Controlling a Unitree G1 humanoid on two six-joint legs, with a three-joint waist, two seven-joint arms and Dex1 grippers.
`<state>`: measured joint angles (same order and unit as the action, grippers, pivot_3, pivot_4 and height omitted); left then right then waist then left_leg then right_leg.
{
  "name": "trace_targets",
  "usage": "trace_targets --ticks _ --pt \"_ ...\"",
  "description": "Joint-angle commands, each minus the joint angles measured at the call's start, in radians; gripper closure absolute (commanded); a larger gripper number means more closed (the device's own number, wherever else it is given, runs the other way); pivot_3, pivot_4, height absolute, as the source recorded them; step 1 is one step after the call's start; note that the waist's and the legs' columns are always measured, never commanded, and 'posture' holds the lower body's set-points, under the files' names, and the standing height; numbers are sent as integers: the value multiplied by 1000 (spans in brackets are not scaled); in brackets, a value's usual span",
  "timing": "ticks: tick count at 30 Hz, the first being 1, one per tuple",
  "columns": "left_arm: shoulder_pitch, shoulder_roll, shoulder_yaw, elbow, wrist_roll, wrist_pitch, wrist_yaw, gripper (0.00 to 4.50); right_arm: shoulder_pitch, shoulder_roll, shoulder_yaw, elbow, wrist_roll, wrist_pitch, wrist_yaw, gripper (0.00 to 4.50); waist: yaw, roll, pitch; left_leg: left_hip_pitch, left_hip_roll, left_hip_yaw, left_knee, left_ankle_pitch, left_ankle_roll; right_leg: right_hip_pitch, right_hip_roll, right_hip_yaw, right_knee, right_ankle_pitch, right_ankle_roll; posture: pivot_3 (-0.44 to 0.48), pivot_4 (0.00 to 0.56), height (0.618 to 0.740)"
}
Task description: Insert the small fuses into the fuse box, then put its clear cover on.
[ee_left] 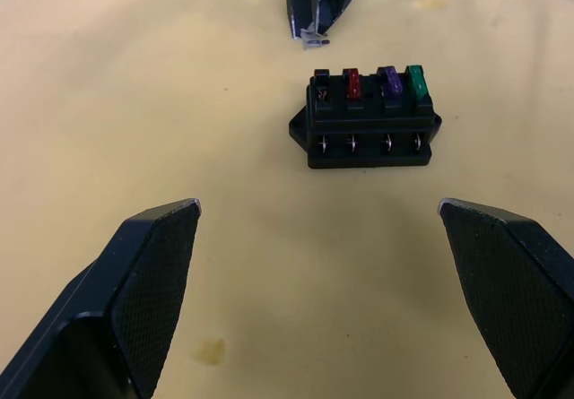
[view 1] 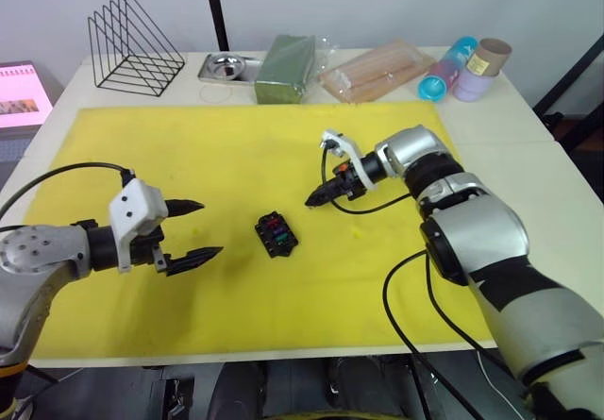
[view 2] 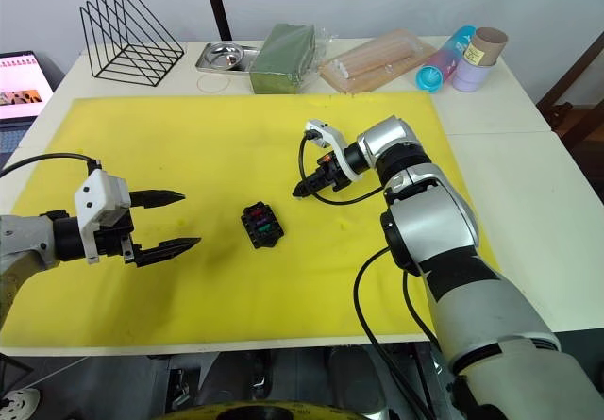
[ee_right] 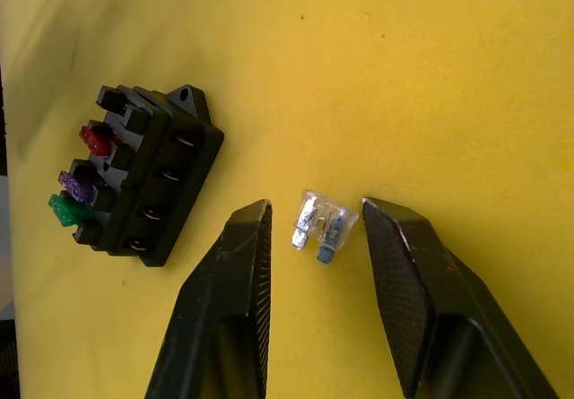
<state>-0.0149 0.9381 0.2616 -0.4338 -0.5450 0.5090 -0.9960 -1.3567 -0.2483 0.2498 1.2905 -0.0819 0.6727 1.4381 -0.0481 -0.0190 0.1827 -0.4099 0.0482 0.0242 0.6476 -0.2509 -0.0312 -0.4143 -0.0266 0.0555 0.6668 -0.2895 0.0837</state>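
On the yellow mat point(view 1: 189, 146) the fuse box point(view 1: 276, 234) sits between my grippers; behind it stand a wire rack point(view 1: 135, 44), a metal tray point(view 1: 226, 66), a green packet point(view 1: 284, 68) and a bag of sticks point(view 1: 377, 69). From my left wrist, the left gripper point(ee_left: 318, 273) gapes wide and empty, nothing blocking the box, with red point(ee_left: 352, 82), purple point(ee_left: 389, 79) and green point(ee_left: 417, 80) fuses seated. From my right wrist, the right gripper point(ee_right: 316, 238) straddles a pale fuse point(ee_right: 319, 226) lying on the mat (fingers parted, not touching it).
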Motion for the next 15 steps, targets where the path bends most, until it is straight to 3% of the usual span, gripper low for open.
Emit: trace_targets --ticks 1,14,15 --pt "-14 -2 13 -15 4 -21 6 0 -24 6 -7 -4 -12 -3 4 3677 0 0 0 0 0 0 0 0 0 0 0 0 0 0 0 0 150 740" --pt "-15 -5 12 -13 9 -27 8 0 -13 5 -4 -5 -33 1 24 3677 0 0 0 0 0 0 0 0 0 0 0 0 0 0 0 0 150 740" --pt "-17 -6 11 -12 9 -28 8 0 -13 5 -3 -5 -34 2 26 4008 0 0 0 0 0 0 0 0 0 0 0 0 0 0 0 0 150 740"
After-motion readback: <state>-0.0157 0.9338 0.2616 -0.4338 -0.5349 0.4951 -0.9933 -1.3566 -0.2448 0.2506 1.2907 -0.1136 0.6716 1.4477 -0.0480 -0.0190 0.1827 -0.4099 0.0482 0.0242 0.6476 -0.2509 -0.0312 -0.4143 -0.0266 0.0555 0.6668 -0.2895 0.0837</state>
